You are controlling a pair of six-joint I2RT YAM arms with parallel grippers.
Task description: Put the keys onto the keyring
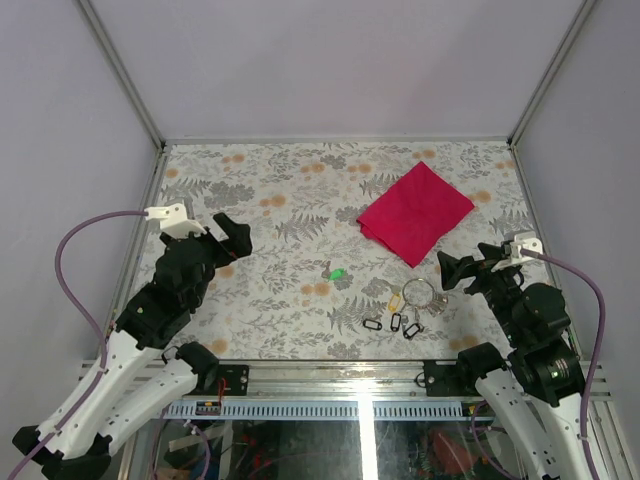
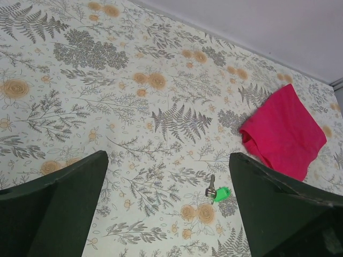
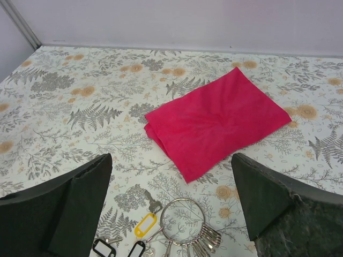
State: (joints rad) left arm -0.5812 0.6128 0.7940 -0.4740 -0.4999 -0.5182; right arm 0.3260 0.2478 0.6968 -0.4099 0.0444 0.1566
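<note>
Your keyring (image 1: 425,293) lies flat on the table (image 1: 270,300). It is just on the near side of the pink cloth (image 1: 415,212) and does not touch it. A bunch of thin silver pieces (image 3: 206,236) sits on the side of the ring away from the cloth.

The keys (image 1: 395,322) lie beside the ring, a bit farther from the cloth. There is one yellow tag (image 3: 144,225) right by the ring. The black tags (image 3: 102,246) lie just past it. You cannot tell if any tag is hooked on the ring.

Your right gripper (image 1: 462,260) hangs over the table by the near corner of the cloth, close to the ring. Its jaws are wide apart and hold nothing.

Your left gripper (image 1: 235,232) is well away from the cloth, off to its left. Its jaws are wide apart too, with nothing in them.

A small green tag (image 2: 220,194) with a silver key lies alone between the left gripper and the cloth.
</note>
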